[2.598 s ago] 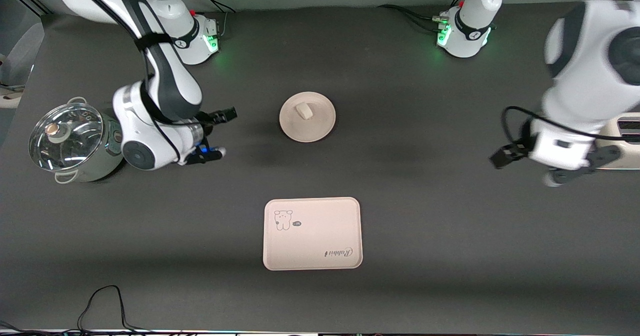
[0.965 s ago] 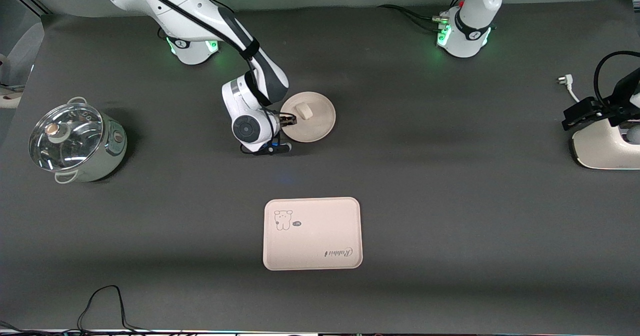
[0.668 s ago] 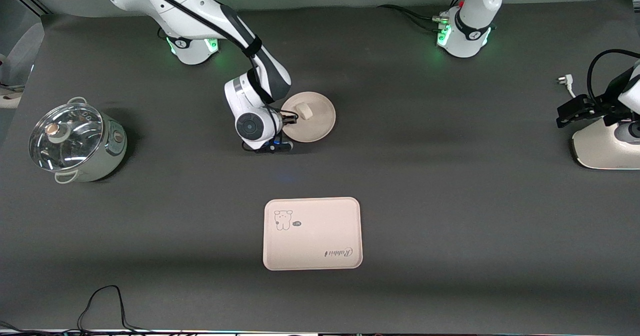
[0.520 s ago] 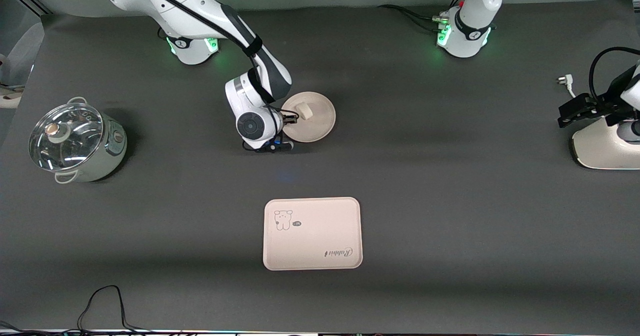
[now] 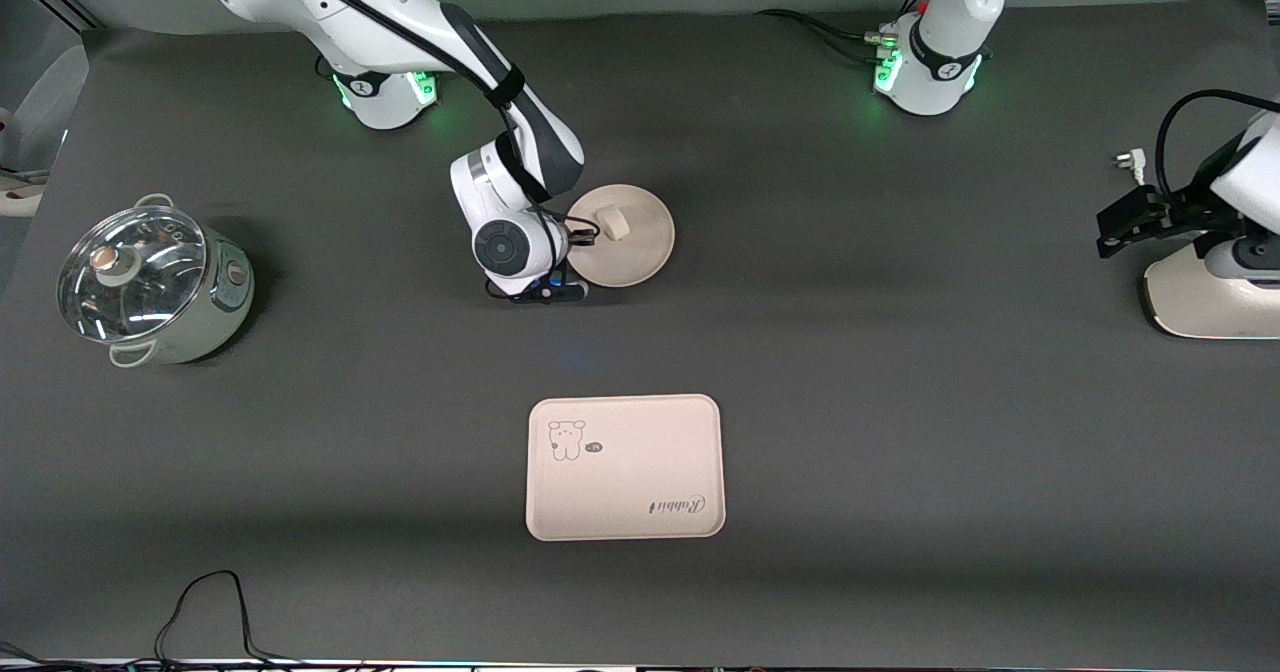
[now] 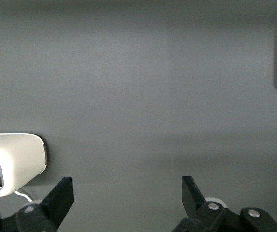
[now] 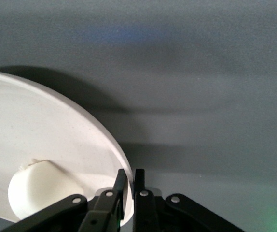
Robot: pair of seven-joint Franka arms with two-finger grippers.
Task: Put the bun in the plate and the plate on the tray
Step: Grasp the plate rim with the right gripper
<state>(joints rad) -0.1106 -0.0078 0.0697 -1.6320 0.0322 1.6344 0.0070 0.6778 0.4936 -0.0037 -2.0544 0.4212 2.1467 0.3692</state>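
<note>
The round cream plate (image 5: 630, 247) sits on the dark table between the two arm bases and the tray, and the small white bun (image 5: 611, 223) lies in it. My right gripper (image 5: 577, 237) is shut on the plate's rim at the edge toward the right arm's end. In the right wrist view its fingers (image 7: 121, 180) pinch the rim of the plate (image 7: 42, 130), one inside and one outside, with the bun (image 7: 39, 186) close by. The cream-pink tray (image 5: 625, 467) lies nearer the front camera. My left gripper (image 6: 128, 191) hangs open over bare table by the toaster.
A steel pot with a glass lid (image 5: 150, 287) stands at the right arm's end. A white toaster (image 5: 1200, 297) with its plug (image 5: 1128, 162) sits at the left arm's end, under the left gripper. A black cable (image 5: 215, 607) loops at the front edge.
My right gripper has closed onto the plate's rim, and the plate has shifted slightly toward the left arm's end. The left arm has drifted a little over the toaster.
</note>
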